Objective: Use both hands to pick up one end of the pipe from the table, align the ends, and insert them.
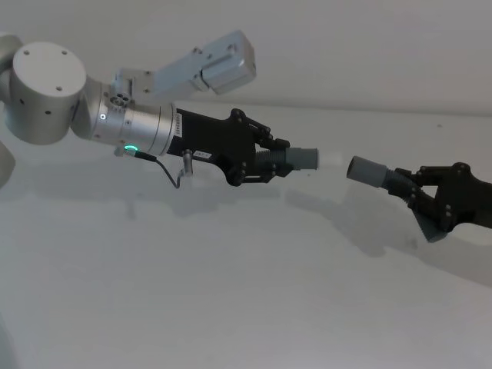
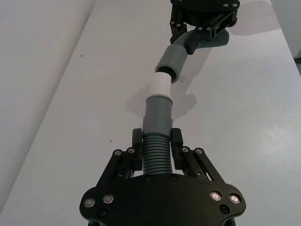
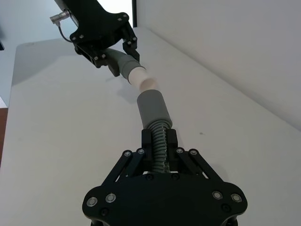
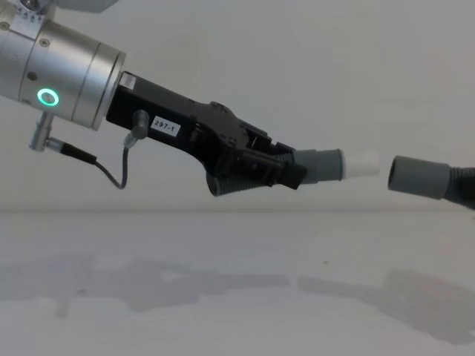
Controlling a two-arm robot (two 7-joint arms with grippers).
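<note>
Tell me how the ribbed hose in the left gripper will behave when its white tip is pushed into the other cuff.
The ribbed hose looks flexible, so it may buckle, though the left gripper clamps it close behind the rigid-looking cuff. The white tip looks smooth and should slide. Both pieces seem light, held clear of the table.

A plain pale wall (image 1: 369, 46) fills the upper frame. A dark doorway strip (image 3: 135, 13) shows at top centre.

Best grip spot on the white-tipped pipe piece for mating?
On the ribbed hose just behind the grey cuff, fingers closing from both sides, as the left gripper has it now. That leaves cuff and white tip free to enter the socket held by the right gripper.
</note>
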